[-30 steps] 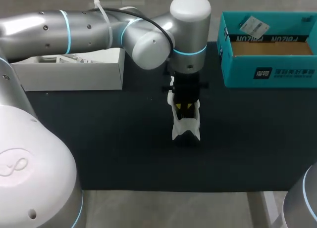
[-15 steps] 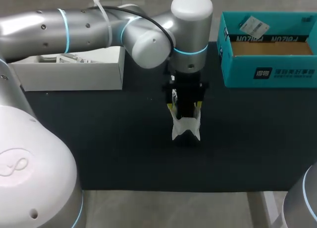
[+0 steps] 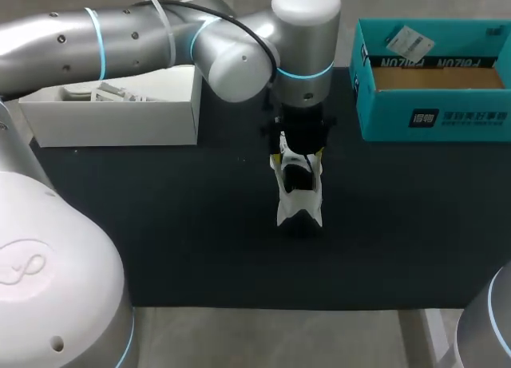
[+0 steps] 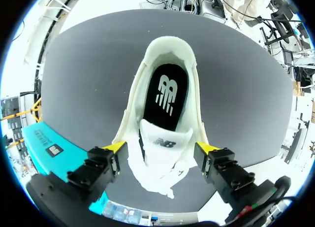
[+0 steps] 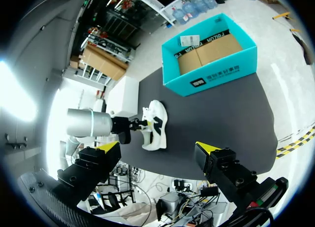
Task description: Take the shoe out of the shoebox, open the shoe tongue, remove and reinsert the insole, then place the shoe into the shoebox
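The box point(image 3: 435, 116) is sitting without a shoe. The shoe point(image 3: 299, 194) is standing on the mat left of the box, well apart from it. The left gripper point(image 4: 161, 148) is hanging open, straddling the shoe. It should probably be pinching only the tongue point(image 4: 165, 138) and folding it back gently. The left wrist view is showing the insole point(image 4: 165, 91), which the head view is also showing. The right gripper point(image 5: 158, 147) is hovering open, well apart from the box.

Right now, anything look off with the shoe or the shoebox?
Nothing stands out. The white shoe sits upright on the black mat, tongue pulled forward, black insole lying flat inside. The left gripper hangs open over it. The teal shoebox stands upright and open.
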Tool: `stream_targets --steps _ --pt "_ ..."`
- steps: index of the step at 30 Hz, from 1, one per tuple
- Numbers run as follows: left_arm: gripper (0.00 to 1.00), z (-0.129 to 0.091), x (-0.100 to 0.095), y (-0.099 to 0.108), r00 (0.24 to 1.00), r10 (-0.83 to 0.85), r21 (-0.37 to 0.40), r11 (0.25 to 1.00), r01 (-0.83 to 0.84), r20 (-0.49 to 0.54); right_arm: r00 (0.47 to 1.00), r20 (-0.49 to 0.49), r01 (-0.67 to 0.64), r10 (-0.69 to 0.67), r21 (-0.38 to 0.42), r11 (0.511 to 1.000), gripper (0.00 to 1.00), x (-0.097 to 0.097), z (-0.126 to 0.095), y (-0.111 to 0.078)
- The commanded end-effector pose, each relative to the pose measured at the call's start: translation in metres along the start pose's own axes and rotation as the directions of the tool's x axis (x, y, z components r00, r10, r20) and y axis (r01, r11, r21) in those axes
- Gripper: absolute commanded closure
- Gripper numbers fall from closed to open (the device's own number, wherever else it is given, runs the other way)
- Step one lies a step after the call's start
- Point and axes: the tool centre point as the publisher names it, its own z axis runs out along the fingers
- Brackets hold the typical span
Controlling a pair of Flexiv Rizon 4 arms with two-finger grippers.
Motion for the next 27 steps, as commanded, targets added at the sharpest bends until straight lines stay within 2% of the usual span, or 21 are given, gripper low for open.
stream_targets --steps 1,3,4,7,9,17,27 --pt "0.43 -0.016 0.003 0.011 1.0 -0.019 -0.019 1.0 0.019 0.001 1.0 0.002 -0.002 0.002 0.0 1.0 0.0 0.0 0.001 0.0" --pt "0.76 -0.022 0.002 0.019 0.999 -0.034 -0.028 0.999 0.035 0.014 1.0 0.002 -0.002 0.002 0.0 1.0 0.0 0.0 0.001 0.0" --pt "1.0 -0.024 0.002 0.022 0.999 -0.039 -0.028 0.999 0.04 0.019 1.0 0.002 -0.002 0.002 0.0 1.0 0.0 0.0 0.001 0.0" --pt "1.0 -0.025 0.0 0.026 0.999 -0.04 -0.03 0.999 0.041 0.02 1.0 0.002 -0.002 0.002 0.0 1.0 0.0 0.0 0.001 0.0" --pt "1.0 -0.023 -0.003 0.022 0.999 -0.029 -0.002 1.0 0.029 0.024 1.0 0.002 -0.002 0.002 0.0 1.0 0.0 0.0 0.001 0.0" --pt "1.0 0.0 -0.001 0.004 0.999 -0.022 0.049 0.999 0.024 -0.048 1.0 0.002 -0.002 0.002 0.0 1.0 0.0 0.0 0.001 0.0" --pt "1.0 0.022 0.007 -0.005 0.993 -0.101 0.077 0.991 0.106 -0.059 1.0 0.002 -0.002 0.002 0.0 1.0 0.0 0.0 0.001 0.0"
